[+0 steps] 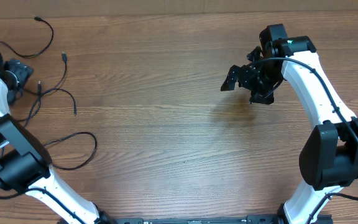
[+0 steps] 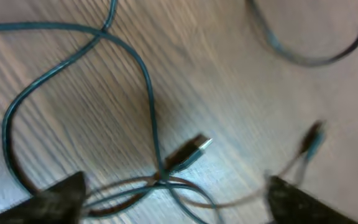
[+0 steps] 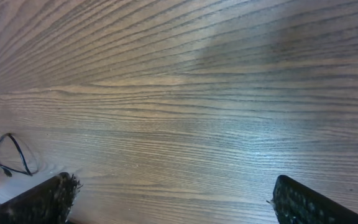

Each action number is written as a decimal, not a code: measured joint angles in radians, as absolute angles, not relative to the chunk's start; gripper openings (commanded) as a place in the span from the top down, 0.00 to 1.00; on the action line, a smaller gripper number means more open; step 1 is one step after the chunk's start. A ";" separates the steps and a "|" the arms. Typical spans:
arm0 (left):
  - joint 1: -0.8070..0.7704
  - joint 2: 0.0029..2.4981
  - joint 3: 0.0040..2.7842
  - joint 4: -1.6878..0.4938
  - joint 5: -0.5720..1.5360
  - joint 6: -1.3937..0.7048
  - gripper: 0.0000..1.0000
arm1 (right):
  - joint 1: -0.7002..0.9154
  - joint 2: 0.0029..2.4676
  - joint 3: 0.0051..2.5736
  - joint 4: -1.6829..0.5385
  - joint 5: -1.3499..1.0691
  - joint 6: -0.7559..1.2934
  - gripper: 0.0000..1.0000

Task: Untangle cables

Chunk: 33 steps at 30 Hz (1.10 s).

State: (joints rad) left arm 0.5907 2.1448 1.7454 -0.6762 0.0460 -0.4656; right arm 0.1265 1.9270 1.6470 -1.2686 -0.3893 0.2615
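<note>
The cables lie apart as thin black cords in loose loops at the table's left: one at the far left back [image 1: 44, 32], one with a plug end [image 1: 64, 57], and a long loop [image 1: 82, 146] nearer the front. My left gripper [image 1: 17, 74] is open beside them at the left edge. In the left wrist view, its fingers [image 2: 176, 186] straddle a crossing of cords [image 2: 149, 106] just below a silvery-tipped plug [image 2: 194, 151]. My right gripper [image 1: 246, 87] is open and empty above bare wood at the right back. Its wrist view [image 3: 173, 186] shows a cable loop [image 3: 8, 155] far left.
The wooden table [image 1: 166, 112] fills the view. White arm links and black joints stand at the front left [image 1: 17, 162] and at the right [image 1: 334, 149]. Thicker black arm wires run along the right arm [image 1: 319, 81].
</note>
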 measured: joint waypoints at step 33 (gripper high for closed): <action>0.588 2.107 1.767 -0.658 0.075 -0.506 0.96 | 0.126 1.927 1.647 -1.271 -0.404 0.261 0.00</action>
